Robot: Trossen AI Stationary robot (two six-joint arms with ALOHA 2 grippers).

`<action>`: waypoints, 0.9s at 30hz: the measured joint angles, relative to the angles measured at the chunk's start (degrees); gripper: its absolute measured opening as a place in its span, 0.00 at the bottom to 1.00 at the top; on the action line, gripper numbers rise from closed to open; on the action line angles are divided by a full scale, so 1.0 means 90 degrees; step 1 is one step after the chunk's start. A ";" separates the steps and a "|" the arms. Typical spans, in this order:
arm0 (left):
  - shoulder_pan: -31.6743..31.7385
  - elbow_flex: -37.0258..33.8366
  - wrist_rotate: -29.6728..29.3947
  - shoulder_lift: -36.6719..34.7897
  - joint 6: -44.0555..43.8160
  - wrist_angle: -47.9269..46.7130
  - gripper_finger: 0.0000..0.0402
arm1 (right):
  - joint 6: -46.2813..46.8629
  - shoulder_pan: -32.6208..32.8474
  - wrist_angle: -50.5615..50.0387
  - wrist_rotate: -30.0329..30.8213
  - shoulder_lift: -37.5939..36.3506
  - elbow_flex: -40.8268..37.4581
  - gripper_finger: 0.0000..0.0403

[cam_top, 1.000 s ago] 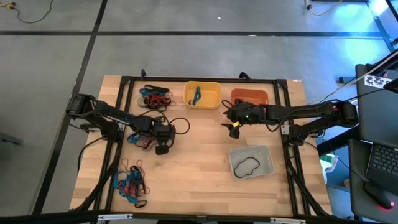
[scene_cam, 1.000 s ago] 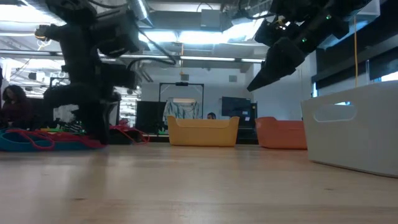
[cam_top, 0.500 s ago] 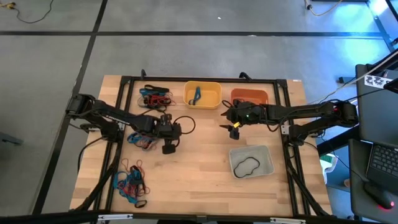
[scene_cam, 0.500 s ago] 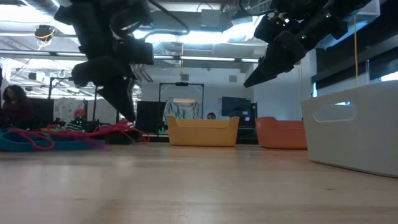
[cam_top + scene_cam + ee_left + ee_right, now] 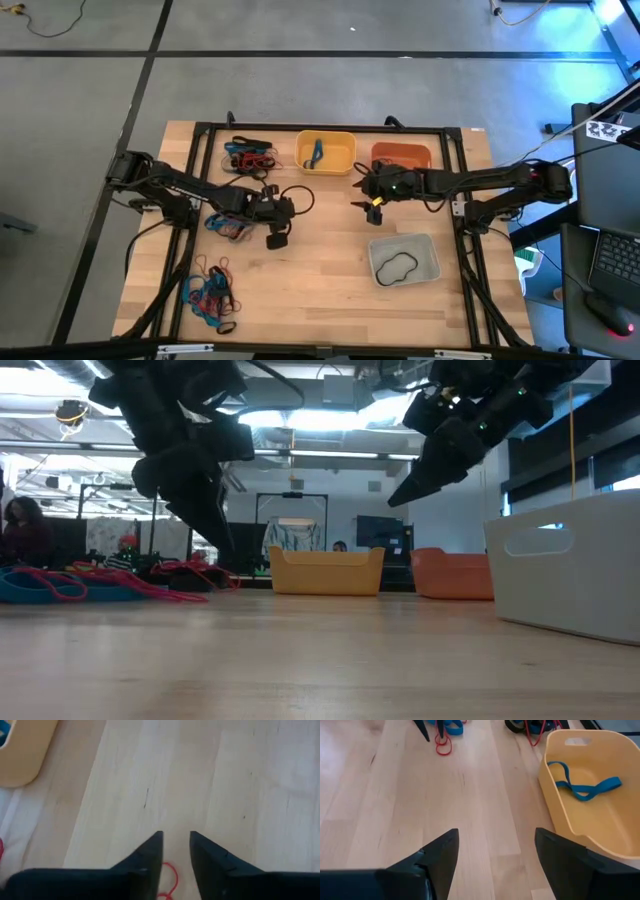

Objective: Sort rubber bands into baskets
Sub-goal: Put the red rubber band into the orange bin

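Two dark robot arms work over a wooden tabletop (image 5: 320, 280) strewn with rubber bands. The left claw (image 5: 277, 238) hangs just above the boards near the middle of the tabletop, its fingers (image 5: 150, 852) parted by a narrow gap with nothing between them; a red rubber band (image 5: 169, 879) lies on the wood directly beneath. The right claw (image 5: 371, 207) hovers in front of the orange basket (image 5: 402, 155), jaws spread wide and empty.

The yellow basket (image 5: 326, 152) sits at the far edge, long axis running left to right, with a blue rubber band (image 5: 582, 786) stretched out front to back inside it. The pale grey basket (image 5: 404, 259) stands nearer the front on the right, also lying crosswise, holding a black rubber band (image 5: 396, 266). Loose tangles of red, blue and black bands wait in three spots on the left: one pile by the yellow basket (image 5: 248, 155), one under the left arm (image 5: 228, 224), one at the front corner (image 5: 211, 295).

No legible writing or brand marks appear on the baskets.
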 joint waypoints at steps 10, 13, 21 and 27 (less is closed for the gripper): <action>-0.0011 0.0000 0.0125 0.0129 -0.0053 -0.0339 0.40 | -0.0024 0.0000 0.0021 -0.0001 0.0049 0.0000 0.65; -0.0036 -0.0002 0.0219 0.0404 -0.0168 -0.0502 0.40 | -0.0024 0.0000 0.0040 -0.0001 0.0048 0.0000 0.65; -0.0005 -0.0003 0.0511 0.0906 -0.0232 -0.0645 0.36 | -0.0026 0.0000 0.0066 -0.0001 0.0049 0.0000 0.65; 0.0153 0.0027 0.0847 0.1097 -0.0237 -0.0575 0.21 | -0.0027 -0.0002 0.0074 -0.0001 0.0047 0.0000 0.65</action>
